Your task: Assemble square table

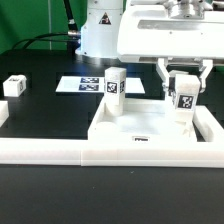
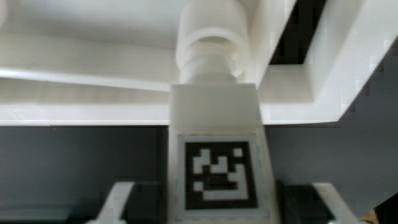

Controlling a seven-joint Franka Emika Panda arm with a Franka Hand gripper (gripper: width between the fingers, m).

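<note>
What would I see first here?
The gripper, pinching a small white tagged leg upright at the big white tabletop, on the exterior view's right. Then a second leg standing at the tabletop's back corner, and a third leg alone at the exterior view's far left.

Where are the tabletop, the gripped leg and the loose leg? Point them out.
tabletop (image 1: 150,124), exterior view, flat inner face.
gripped leg (image 1: 184,100), exterior view, its tagged front.
loose leg (image 1: 14,86), exterior view, its front face.
</note>
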